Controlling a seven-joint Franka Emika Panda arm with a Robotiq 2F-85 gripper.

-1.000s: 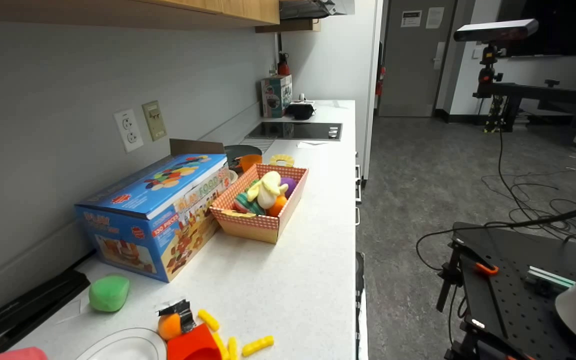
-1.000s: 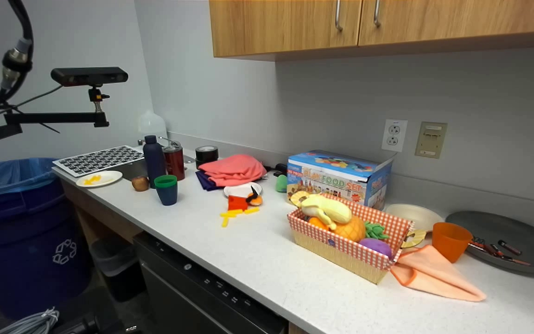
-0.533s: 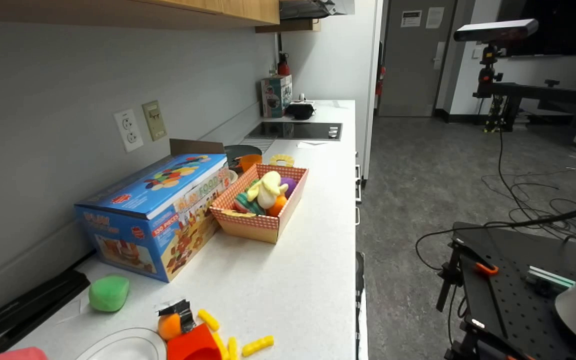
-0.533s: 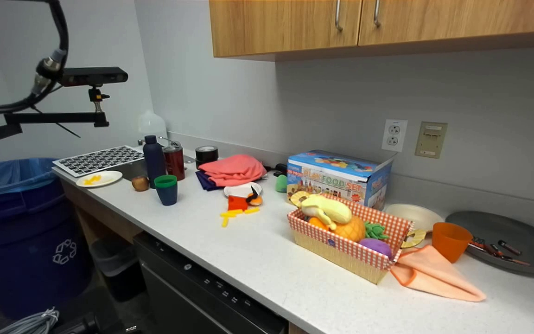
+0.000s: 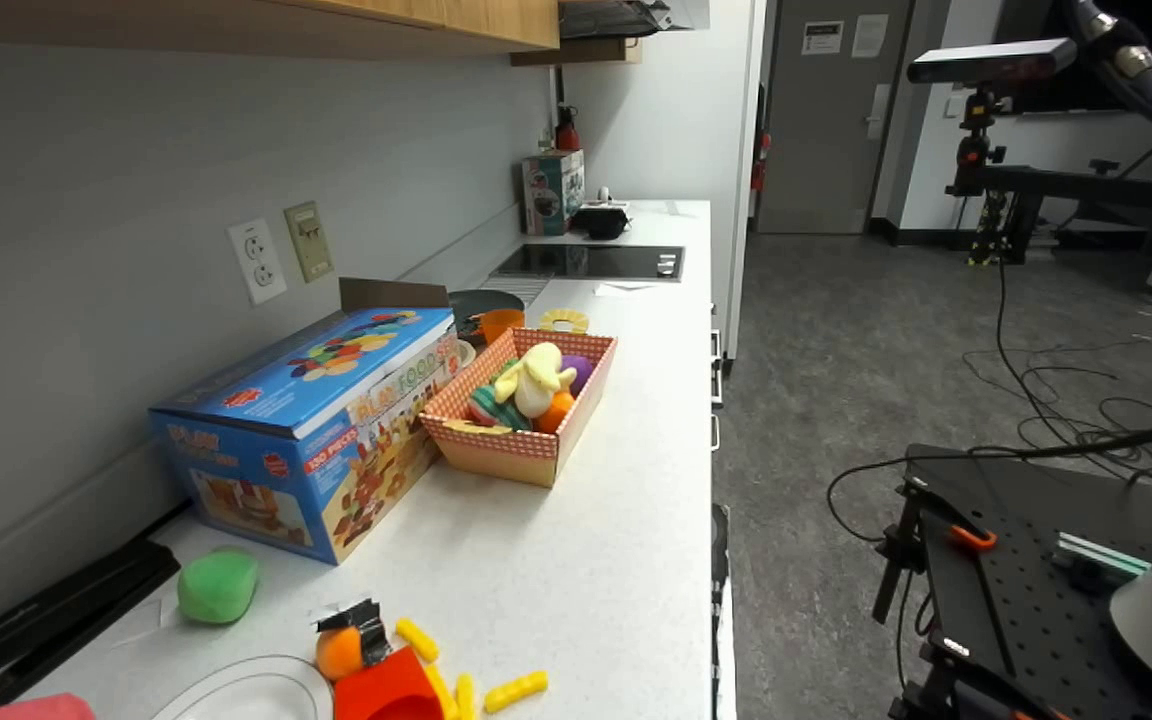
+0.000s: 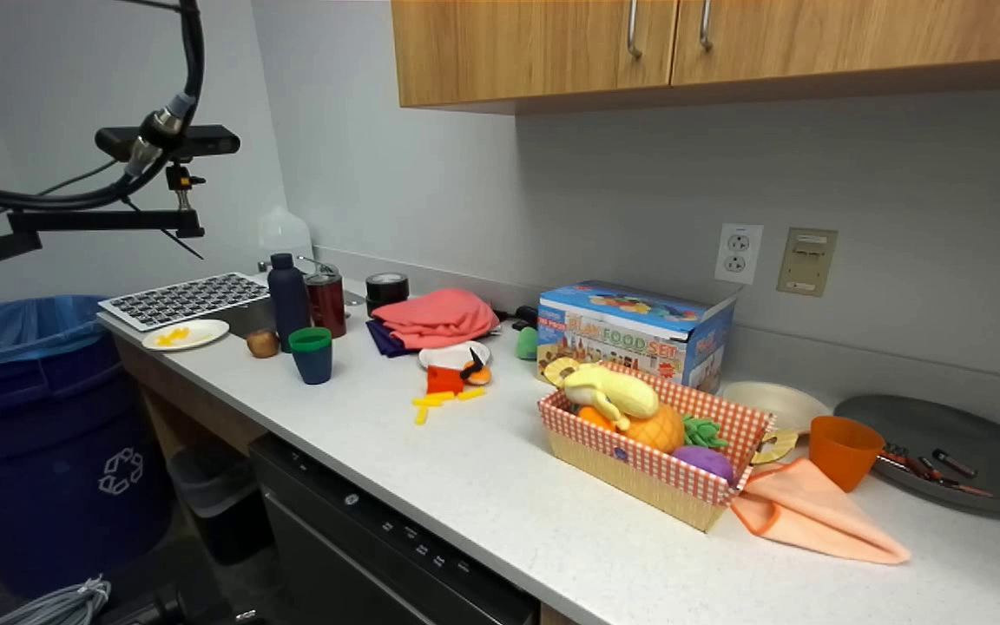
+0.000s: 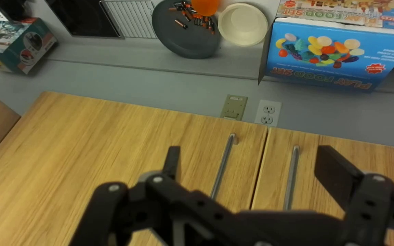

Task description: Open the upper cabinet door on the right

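The likeliest trouble sits nearest in the wrist view. There the black two-fingered gripper (image 7: 248,164) is spread wide across the lower half of the frame, with nothing in its grasp. Beyond it, a slim silver metal bar handle (image 7: 223,166) near mid-frame and its silver twin (image 7: 291,177) further right both appear between the fingers, so closing from here could catch the wrong one or jam against the pair. Whether a fingertip touches anything cannot be told; misjudged depth might push one into the wood behind.

That wood is the flat, light-brown upper cabinet door (image 7: 115,147), filling the left and lower left of the frame, and its matching wooden neighbour (image 7: 375,155) to the right. The wrist view stands upside down, which could mislead the approach to the wrong side: in an exterior view the wanted door (image 6: 865,35) fills the upper right. It is closed, a thin seam parting the two. A straight pull, rather than an arc, might let its handle, the one at mid-frame, slip free.

Farthest, along the top of the wrist frame, a blue cardboard play-food box (image 7: 330,58) and a round dark-grey pan (image 7: 186,37) rest on the white countertop (image 6: 465,469) that both exterior views show, seemingly too low to hinder the swing.
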